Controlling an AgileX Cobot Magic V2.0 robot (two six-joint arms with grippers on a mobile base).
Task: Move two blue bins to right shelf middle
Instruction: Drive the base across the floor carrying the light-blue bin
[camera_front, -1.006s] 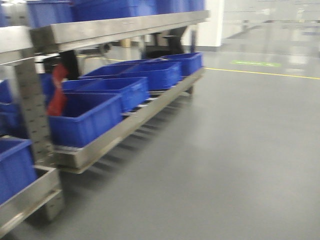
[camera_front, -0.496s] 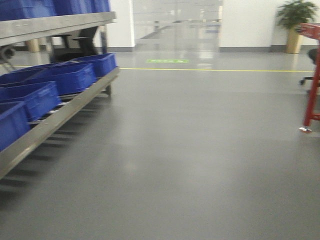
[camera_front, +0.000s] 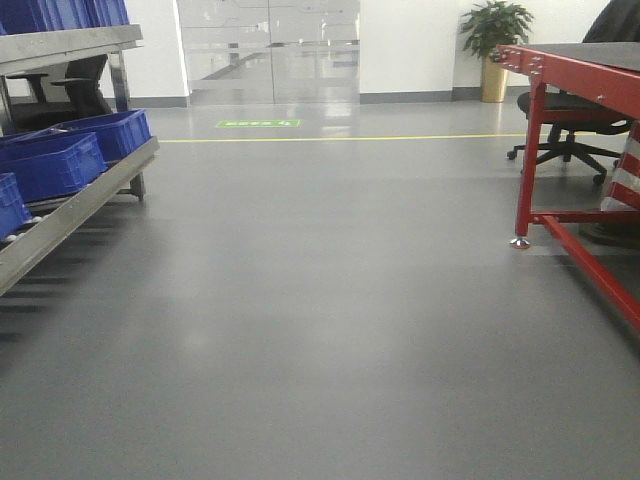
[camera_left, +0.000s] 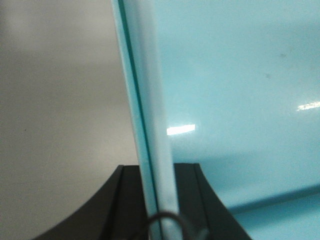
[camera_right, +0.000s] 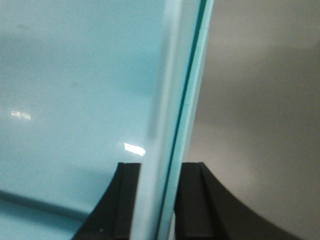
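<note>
Left fingers (camera_left: 122, 200) are seen clamped on the rim of a pale bin (camera_left: 235, 100). Right fingers (camera_right: 122, 200) are clamped likewise on a pale wall, prob. the same load's other side. Whether 2 bins are nested can't be told. In front view, a steel rack (camera_front: 75, 212) w/ dark bins (camera_front: 55, 165) is seen at 9 o'clock, a green floor mark (camera_front: 258, 123) at 11, a red desk (camera_front: 575, 75) at 3. The load is judged carried, mid-transit. Placing on the shelf's middle level is left to do, and that shelf isn't identified here. Floor-mark text is too blurred to be read; no brands are seen.
</note>
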